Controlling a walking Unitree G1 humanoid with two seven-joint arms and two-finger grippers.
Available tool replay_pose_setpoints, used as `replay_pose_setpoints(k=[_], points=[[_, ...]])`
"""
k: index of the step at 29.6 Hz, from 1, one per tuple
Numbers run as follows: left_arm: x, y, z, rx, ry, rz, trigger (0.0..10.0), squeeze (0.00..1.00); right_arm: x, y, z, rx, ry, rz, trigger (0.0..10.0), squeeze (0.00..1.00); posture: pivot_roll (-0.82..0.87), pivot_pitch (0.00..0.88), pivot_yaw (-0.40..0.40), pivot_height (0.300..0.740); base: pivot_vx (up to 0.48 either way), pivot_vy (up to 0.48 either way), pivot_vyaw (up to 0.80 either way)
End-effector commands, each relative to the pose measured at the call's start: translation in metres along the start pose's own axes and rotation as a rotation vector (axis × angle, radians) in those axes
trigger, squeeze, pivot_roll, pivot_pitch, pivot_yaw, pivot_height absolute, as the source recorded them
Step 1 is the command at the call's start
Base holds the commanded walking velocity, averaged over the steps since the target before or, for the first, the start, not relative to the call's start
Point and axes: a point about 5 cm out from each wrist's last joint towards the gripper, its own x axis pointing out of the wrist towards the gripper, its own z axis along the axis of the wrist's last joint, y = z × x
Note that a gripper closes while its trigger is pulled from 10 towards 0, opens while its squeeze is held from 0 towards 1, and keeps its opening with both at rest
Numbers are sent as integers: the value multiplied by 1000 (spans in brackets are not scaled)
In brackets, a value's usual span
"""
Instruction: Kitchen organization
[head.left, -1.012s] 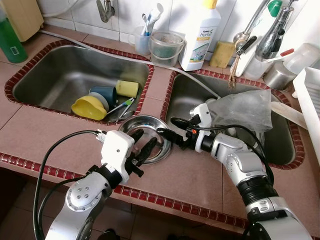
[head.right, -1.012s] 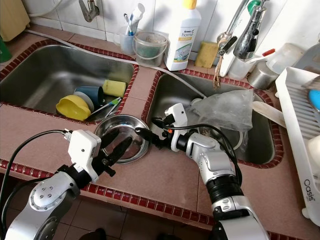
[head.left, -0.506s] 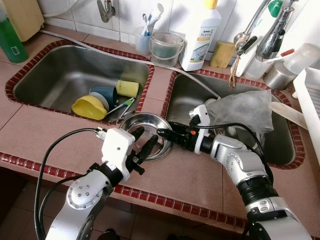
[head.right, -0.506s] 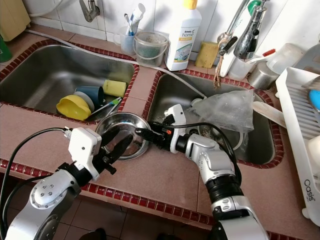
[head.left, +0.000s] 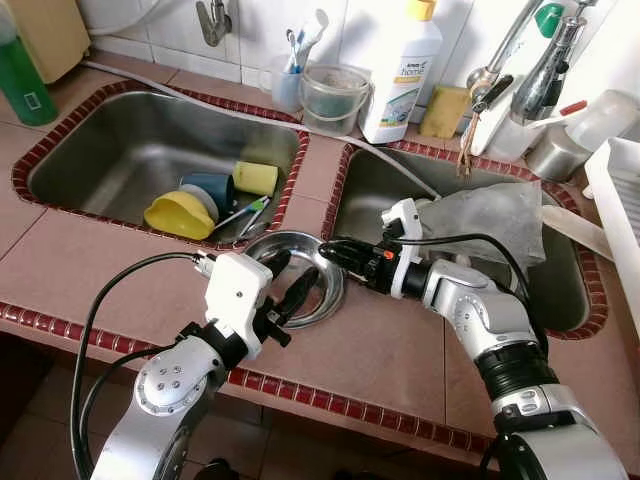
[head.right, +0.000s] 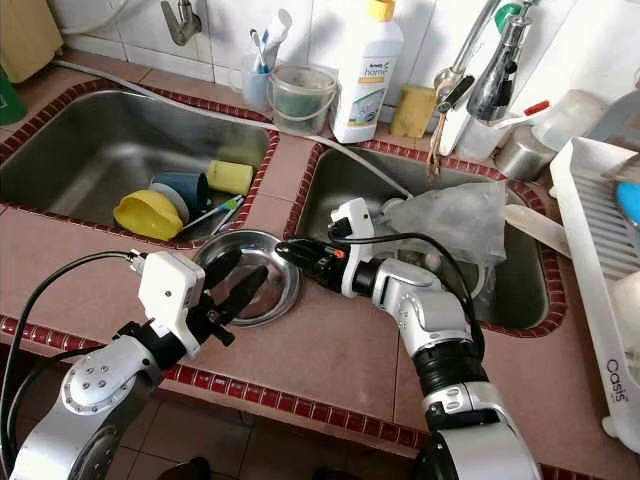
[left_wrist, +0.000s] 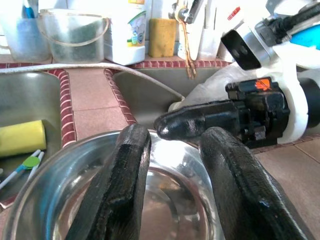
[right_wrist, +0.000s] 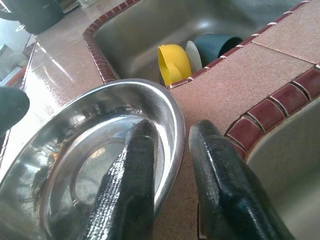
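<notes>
A shallow steel bowl (head.left: 300, 300) sits on the pink tiled counter (head.left: 110, 265) between the two sinks. My right gripper (head.left: 330, 250) reaches in from the right and is open at the bowl's right rim. In the right wrist view one finger lies inside the bowl (right_wrist: 90, 150) and the other outside it. My left gripper (head.left: 293, 272) hovers open over the near side of the bowl. Its two fingers (left_wrist: 125, 170) are spread above the bowl's inside.
The left sink (head.left: 100, 150) holds a yellow bowl (head.left: 178, 214), a blue cup (head.left: 210, 187), a yellow cup (head.left: 255, 177) and utensils. A clear plastic bag (head.left: 490, 215) lies in the right sink. A detergent bottle (head.left: 400, 70), clear bucket (head.left: 332, 95), sponge (head.left: 445, 108) and taps line the back. A white dish rack (head.right: 600, 240) is at the right.
My right gripper has stayed at the bowl's right rim. The left gripper has barely moved.
</notes>
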Motion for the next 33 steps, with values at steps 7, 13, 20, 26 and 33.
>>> replay_pose_setpoints(k=[7,13,20,26,33], points=[[-6,-11,-4,0,26,-87,10000,0,-2,-4,5,4,-12,-5,0,0,63,111,-130,740,0,0,0],[-8,-16,-4,-2,30,-123,10000,0,-1,-4,5,6,-13,0,0,0,65,106,-129,740,0,0,0],[-8,-17,-4,-2,32,-130,10000,0,-1,-4,5,3,-20,2,0,0,67,103,-130,740,0,0,0],[-8,-17,-4,-1,31,-130,10000,0,-2,-5,6,17,-33,11,10000,1000,66,100,-129,740,0,0,0],[-5,-15,-3,0,23,-129,10000,0,-6,-6,11,-12,-45,27,10000,1000,59,96,-128,740,0,0,0]])
